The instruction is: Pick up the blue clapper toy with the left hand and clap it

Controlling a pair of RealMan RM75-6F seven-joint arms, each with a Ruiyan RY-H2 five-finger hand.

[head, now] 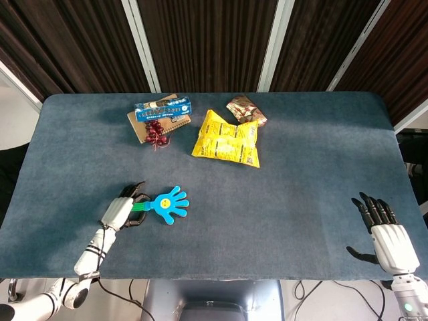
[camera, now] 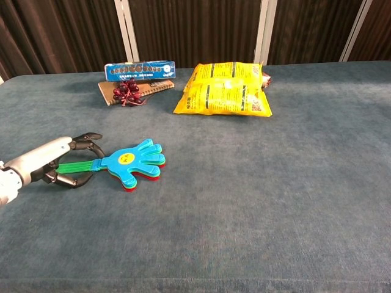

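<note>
The blue clapper toy [head: 168, 202] [camera: 131, 162] lies flat on the blue table, hand-shaped head to the right, green handle [head: 139, 206] [camera: 79, 165] pointing left. My left hand [head: 120, 212] [camera: 55, 160] sits at the handle's left end. Its fingers arch over the far side and the thumb lies on the near side, so the handle runs between them, with gaps still showing. The toy rests on the cloth. My right hand [head: 384, 234] hovers at the table's near right edge, fingers spread and holding nothing; the chest view does not show it.
A yellow snack bag [head: 227, 139] [camera: 223, 88] lies at the back centre with a small brown packet [head: 245, 110] behind it. A blue box [head: 162, 107] [camera: 139, 70], a brown notebook [head: 144, 127] and red beads [head: 155, 131] [camera: 126, 91] sit back left.
</note>
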